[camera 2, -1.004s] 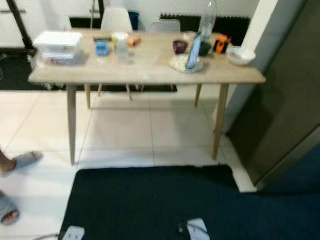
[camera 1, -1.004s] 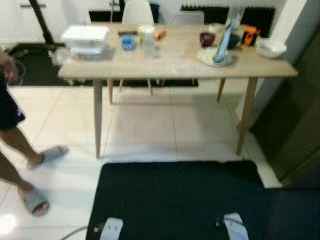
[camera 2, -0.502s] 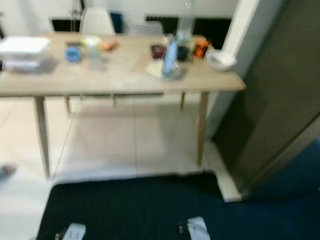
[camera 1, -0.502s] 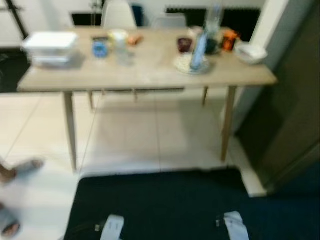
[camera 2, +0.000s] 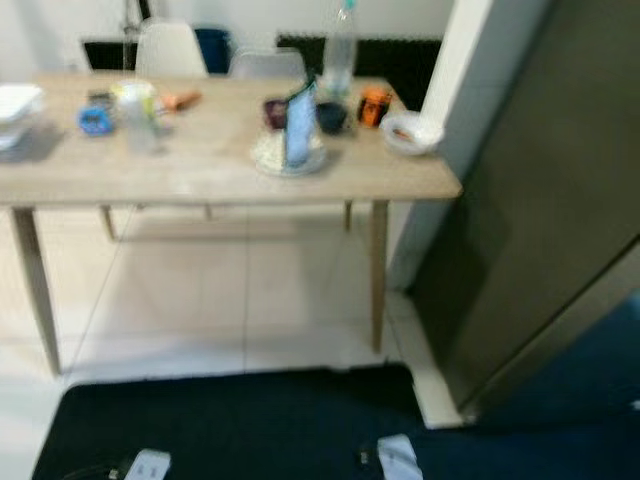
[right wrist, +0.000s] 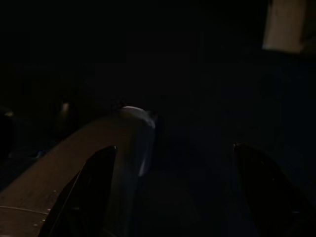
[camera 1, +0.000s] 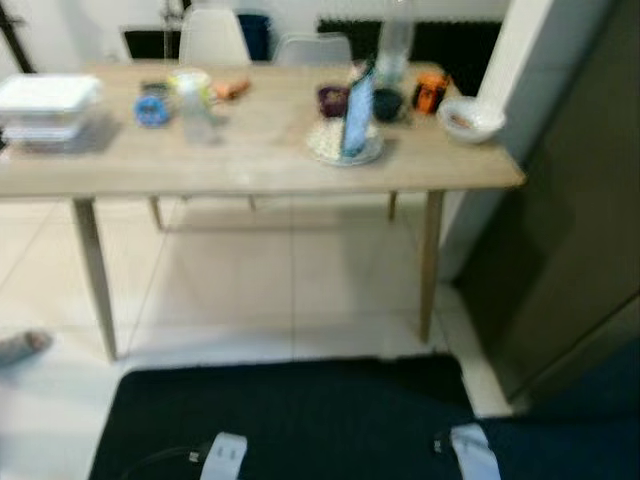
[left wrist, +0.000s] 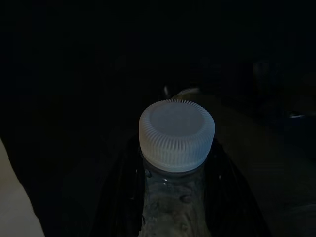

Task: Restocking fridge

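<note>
Left gripper (left wrist: 173, 197) jaws clamped on water bottle (left wrist: 176, 143). Right gripper (right wrist: 173, 187) jaws spread, empty. Fridge (camera 2: 540, 200) door shut; bench (camera 1: 250, 165) items not yet stocked.

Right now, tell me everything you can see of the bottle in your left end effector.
The bottle is clear plastic with a white ribbed screw cap, closed. Droplets or bubbles show inside the neck. The left wrist camera looks down on the cap. The left end effector has a black finger on each side of the neck, shut on it. The lower body is out of frame and the surroundings are dark.
</note>
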`<state>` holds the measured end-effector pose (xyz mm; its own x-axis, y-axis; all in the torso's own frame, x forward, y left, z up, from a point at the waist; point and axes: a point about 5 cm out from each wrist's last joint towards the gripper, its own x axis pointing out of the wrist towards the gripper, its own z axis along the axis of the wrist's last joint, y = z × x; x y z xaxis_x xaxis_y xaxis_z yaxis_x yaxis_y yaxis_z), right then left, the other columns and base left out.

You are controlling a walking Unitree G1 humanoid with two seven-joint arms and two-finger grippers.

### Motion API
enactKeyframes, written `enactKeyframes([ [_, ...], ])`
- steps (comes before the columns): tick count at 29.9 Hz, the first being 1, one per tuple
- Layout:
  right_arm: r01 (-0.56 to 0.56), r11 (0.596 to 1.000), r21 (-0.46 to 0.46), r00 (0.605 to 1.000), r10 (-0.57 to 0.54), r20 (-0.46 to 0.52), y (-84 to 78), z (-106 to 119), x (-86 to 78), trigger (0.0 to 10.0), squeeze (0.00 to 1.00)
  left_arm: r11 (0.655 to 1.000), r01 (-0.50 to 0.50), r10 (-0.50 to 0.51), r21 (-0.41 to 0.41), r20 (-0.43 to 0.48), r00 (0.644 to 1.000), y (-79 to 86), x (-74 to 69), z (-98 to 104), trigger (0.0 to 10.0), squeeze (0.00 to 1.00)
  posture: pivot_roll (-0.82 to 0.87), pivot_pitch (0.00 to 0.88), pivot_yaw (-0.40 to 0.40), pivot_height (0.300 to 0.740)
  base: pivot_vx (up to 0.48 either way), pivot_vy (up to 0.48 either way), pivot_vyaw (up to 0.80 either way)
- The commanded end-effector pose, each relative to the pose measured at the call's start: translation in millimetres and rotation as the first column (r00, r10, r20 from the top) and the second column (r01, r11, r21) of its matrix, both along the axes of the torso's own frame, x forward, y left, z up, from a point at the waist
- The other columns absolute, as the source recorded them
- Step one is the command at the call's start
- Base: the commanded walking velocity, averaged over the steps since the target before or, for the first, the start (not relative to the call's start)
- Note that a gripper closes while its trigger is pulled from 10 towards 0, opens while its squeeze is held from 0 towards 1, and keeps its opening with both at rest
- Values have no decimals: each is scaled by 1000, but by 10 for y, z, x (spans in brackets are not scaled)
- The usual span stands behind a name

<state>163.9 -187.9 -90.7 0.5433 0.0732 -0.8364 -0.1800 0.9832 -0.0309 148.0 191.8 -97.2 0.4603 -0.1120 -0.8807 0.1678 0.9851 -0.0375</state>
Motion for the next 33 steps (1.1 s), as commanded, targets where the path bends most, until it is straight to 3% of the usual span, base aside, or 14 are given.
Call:
enactKeyframes([
  [1, 6, 1000, -6, 998, -7, -60, -25, -63, -150, 10000, 0, 999, 17, -19, -44, -52, 998, -131, -132, -63, 10000, 0, -93, 111, -19, 740, 0, -416, 0],
  [22, 3, 1000, -8, 998, -4, -62, -31, -64, -152, 10000, 0, 999, 18, -20, -39, -52, 998, -136, -129, -64, 10000, 0, -93, 108, -19, 740, 0, -419, 0],
  [27, 2, 1000, -9, 998, -3, -63, -28, -64, -150, 10000, 0, 1000, 4, -2, 24, -64, 998, -88, -151, -75, 10000, 0, -92, 110, -21, 740, 0, 0, 0],
  [33, 2, 1000, -9, 998, -2, -64, -28, -65, -153, 10000, 0, 1000, 5, -4, 25, -56, 998, -96, -137, -70, 10000, 0, -92, 110, -21, 740, 0, 0, 0],
])
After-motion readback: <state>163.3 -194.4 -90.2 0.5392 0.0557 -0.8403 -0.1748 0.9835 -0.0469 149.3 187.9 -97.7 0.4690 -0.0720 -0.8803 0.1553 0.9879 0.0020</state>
